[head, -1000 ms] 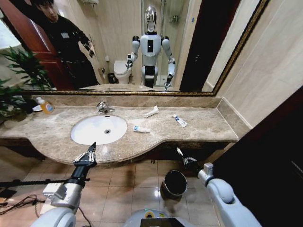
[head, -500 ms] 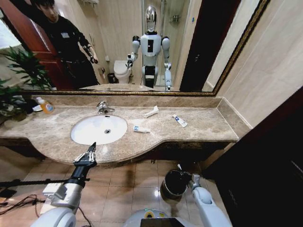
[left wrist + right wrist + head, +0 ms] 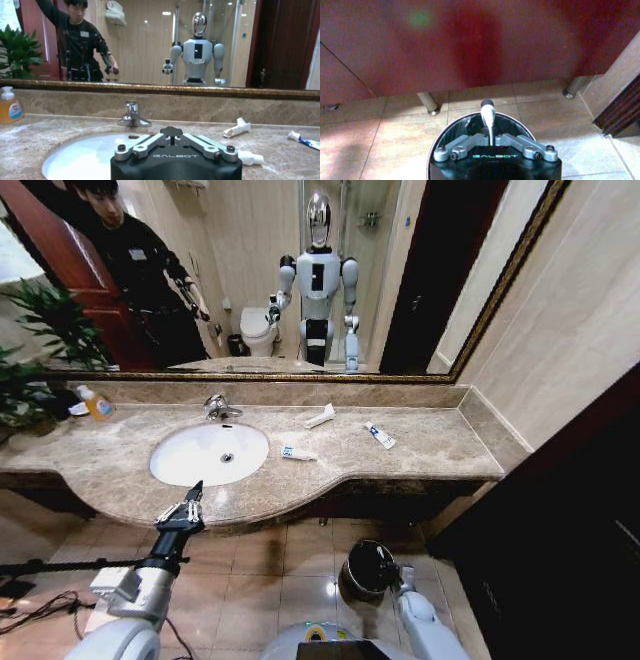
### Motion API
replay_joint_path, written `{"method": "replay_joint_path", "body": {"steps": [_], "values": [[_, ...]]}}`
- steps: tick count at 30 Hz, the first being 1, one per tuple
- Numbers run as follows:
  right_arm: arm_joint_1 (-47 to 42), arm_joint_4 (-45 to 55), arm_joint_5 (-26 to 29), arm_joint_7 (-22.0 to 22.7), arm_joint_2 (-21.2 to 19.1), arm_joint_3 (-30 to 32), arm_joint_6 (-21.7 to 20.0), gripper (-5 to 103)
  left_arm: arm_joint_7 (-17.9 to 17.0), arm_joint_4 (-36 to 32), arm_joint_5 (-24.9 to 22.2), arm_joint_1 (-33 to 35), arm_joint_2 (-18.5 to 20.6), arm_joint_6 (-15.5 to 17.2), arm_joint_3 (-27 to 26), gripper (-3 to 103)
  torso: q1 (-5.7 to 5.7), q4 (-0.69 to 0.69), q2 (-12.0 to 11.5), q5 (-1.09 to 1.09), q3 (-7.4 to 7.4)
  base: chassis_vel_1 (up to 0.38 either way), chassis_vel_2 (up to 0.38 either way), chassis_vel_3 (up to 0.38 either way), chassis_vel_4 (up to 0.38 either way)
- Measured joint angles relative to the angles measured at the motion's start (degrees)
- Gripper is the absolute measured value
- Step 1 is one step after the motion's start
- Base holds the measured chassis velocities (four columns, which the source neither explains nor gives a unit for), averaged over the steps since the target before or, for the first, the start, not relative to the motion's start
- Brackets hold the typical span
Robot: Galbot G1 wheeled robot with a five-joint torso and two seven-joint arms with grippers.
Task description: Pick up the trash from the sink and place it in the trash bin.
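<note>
The right gripper (image 3: 489, 140) hangs over the small round dark trash bin (image 3: 451, 129) with shiny rim, closed on a white squeezed tube. The left gripper (image 3: 180, 508), fingers together, holds nothing at the front edge of the beige marble countertop (image 3: 420, 450), before the white oval sink (image 3: 190, 460).

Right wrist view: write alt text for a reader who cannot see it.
The right gripper, shut on a white squeezed tube, hangs directly above the open trash bin. The bin stands on beige floor tiles before a dark red cabinet front on metal legs.
</note>
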Motion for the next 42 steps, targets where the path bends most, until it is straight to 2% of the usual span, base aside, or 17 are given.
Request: {"method": "replay_joint_path", "body": {"steps": [5, 8, 9, 11, 12, 15, 17, 18, 19, 21, 22, 24, 26, 27, 29, 36, 42], "values": [[0.0, -0.2, -1.2, -0.6, -0.1, -0.1, 1.8, 8, 0.0, 0.0, 0.0, 0.0, 0.0, 0.0, 0.0, 0, 0.0, 0.0, 0.0, 0.0, 0.0, 0.0, 0.0, 0.0, 0.0], [-0.1, -0.5, -2.3, -0.8, -0.4, -0.1, 2.4, 24, 0.0, 0.0, 0.0, 0.0, 0.0, 0.0, 0.0, 0, 0.0, 0.0, 0.0, 0.0, 0.0, 0.0, 0.0, 0.0, 0.0], [-0.1, -0.5, -2.3, -0.8, -0.4, -0.1, 2.4, 24, 0.0, 0.0, 0.0, 0.0, 0.0, 0.0, 0.0, 0, 0.0, 0.0, 0.0, 0.0, 0.0, 0.0, 0.0, 0.0, 0.0], [0.0, -0.9, -3.1, -0.7, -0.4, 0.0, 2.7, 34, 0.0, 0.0, 0.0, 0.0, 0.0, 0.0, 0.0, 0, 0.0, 0.0, 0.0, 0.0, 0.0, 0.0, 0.0, 0.0, 0.0], [0.0, -0.9, -3.1, -0.7, -0.4, 0.0, 2.7, 34, 0.0, 0.0, 0.0, 0.0, 0.0, 0.0, 0.0, 0, 0.0, 0.0, 0.0, 0.0, 0.0, 0.0, 0.0, 0.0, 0.0], [0.2, -1.1, -3.6, -0.3, -0.4, 0.0, 3.1, 50, 0.0, 0.0, 0.0, 0.0, 0.0, 0.0, 0.0, 0, 0.0, 0.0, 0.0, 0.0, 0.0, 0.0, 0.0, 0.0, 0.0], [0.1, -0.9, -3.6, -0.2, -0.4, 0.1, 3.1, 50, 0.0, 0.0, 0.0, 0.0, 0.0, 0.0, 0.0, 0, 0.0, 0.0, 0.0, 0.01, 0.0, 0.0, 0.0, 0.0, 0.0], [0.0, -0.5, -3.6, -0.2, -0.4, 0.1, 3.1, 61, 0.0, 0.0, 0.0, 0.0, 0.0, 0.0, 0.0, 0, 0.0, 0.0, 0.0, 0.0, 0.0, 0.0, 0.0, 0.0, 0.0], [0.0, -0.2, -3.6, -0.2, -0.4, 0.1, 3.1, 67, 0.0, 0.0, 0.0, 0.0, 0.0, 0.0, 0.0, 0, 0.0, 0.0, 0.0, 0.0, 0.0, 0.0, 0.0, 0.0, 0.0], [-0.1, 0.0, -3.5, -0.2, -0.4, 0.1, 3.0, 67, 0.0, 0.0, 0.0, 0.0, 0.0, 0.0, 0.0, 0, 0.0, 0.0, 0.0, 0.0, 0.0, 0.0, 0.0, 0.0, 0.0], [-0.1, 0.0, -3.5, -0.1, -0.5, 0.1, 2.9, 78, 0.0, 0.0, 0.0, 0.0, 0.0, 0.0, 0.0, 0, 0.0, 0.0, 0.0, 0.0, 0.0, 0.0, 0.0, 0.0, 0.0], [-0.1, 0.0, -3.5, -0.1, -0.5, 0.1, 2.8, 78, 0.0, 0.0, 0.0, 0.0, 0.0, 0.0, 0.0, 0, 0.0, 0.0, 0.0, 0.0, 0.0, 0.0, 0.0, 0.0, 0.0], [-0.1, 0.1, -3.4, 0.0, -0.7, 0.2, 2.3, 88, 0.0, 0.0, 0.0, 0.0, 0.0, 0.0, 0.0, 0, 0.0, 0.0, 0.0, 0.01, 0.0, 0.0, 0.0, 0.0, 0.0], [-0.1, 0.1, -3.4, 0.0, -0.7, 0.2, 2.3, 88, 0.0, 0.0, 0.0, 0.0, 0.0, 0.0, 0.0, 0, 0.0, 0.0, 0.0, 0.01, 0.0, 0.0, 0.0, 0.0, 0.0], [-1.0, 1.7, -3.3, 0.0, -1.1, 0.2, 1.3, 98, 0.0, 0.0, 0.0, 0.0, 0.0, 0.0, 0.0, 0, 0.0, 0.0, 0.0, 0.01, 0.0, 0.0, 0.0, 0.0, 0.0], [-5.8, 11.3, -2.0, 1.1, -4.1, 0.0, 0.1, 100, 0.0, 0.0, 0.0, 0.0, 0.0, 0.0, 0.0, 0, 0.0, -0.01, 0.0, 0.01, 0.0, 0.0, 0.0, 0.0, 0.0], [-12.0, 27.0, 1.5, 3.3, -6.9, 1.3, -2.4, 100, 0.0, 0.0, 0.0, 0.0, 0.0, 0.0, 0.0, 0, 0.0, -0.01, 0.0, 0.0, 0.0, 0.0, 0.0, 0.0, 0.0]]}}
